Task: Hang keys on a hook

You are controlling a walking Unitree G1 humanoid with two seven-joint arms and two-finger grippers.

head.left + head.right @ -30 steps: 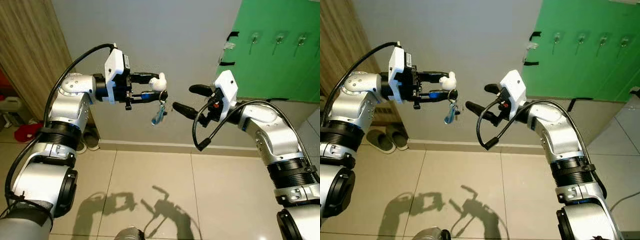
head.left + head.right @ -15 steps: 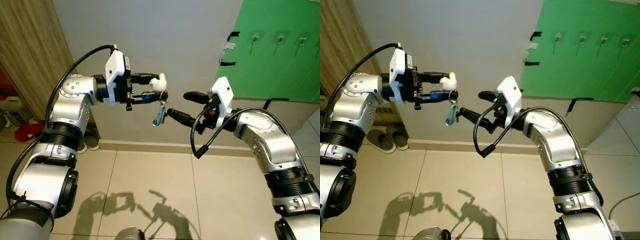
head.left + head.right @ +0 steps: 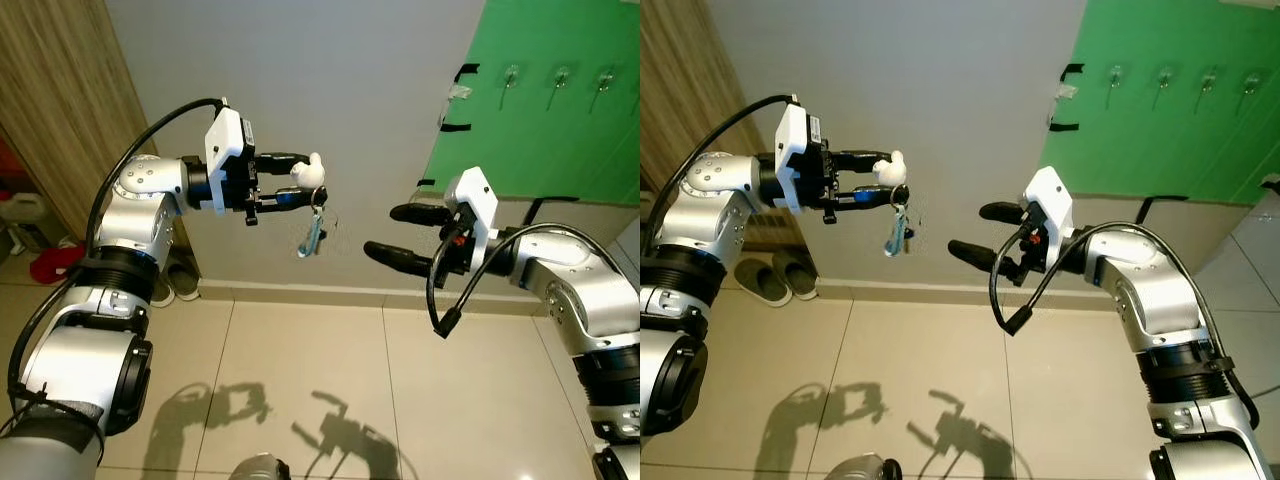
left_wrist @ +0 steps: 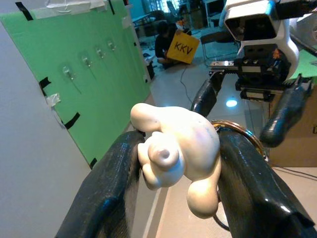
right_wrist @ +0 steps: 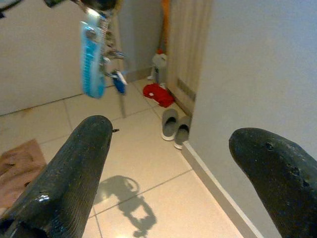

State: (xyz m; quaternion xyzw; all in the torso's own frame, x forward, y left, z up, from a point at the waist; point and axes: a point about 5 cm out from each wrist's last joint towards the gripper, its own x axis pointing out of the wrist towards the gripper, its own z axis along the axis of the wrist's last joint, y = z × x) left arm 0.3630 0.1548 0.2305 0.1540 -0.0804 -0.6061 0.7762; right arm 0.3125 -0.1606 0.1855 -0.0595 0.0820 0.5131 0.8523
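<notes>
Keys [image 3: 314, 232] dangle below the left gripper [image 3: 300, 184], pinched by their white charm [image 3: 308, 173]; the wide-open, empty right gripper [image 3: 392, 235] nearby might knock them loose.

Keys [image 3: 314, 232] with a white figurine charm [image 3: 308, 173] dangle mid-air; green board's hooks [image 3: 557, 80] empty.

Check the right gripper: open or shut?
Open. The right gripper has its two black fingers spread wide with nothing between them; the keys hang clear of them, from the left gripper.
</notes>
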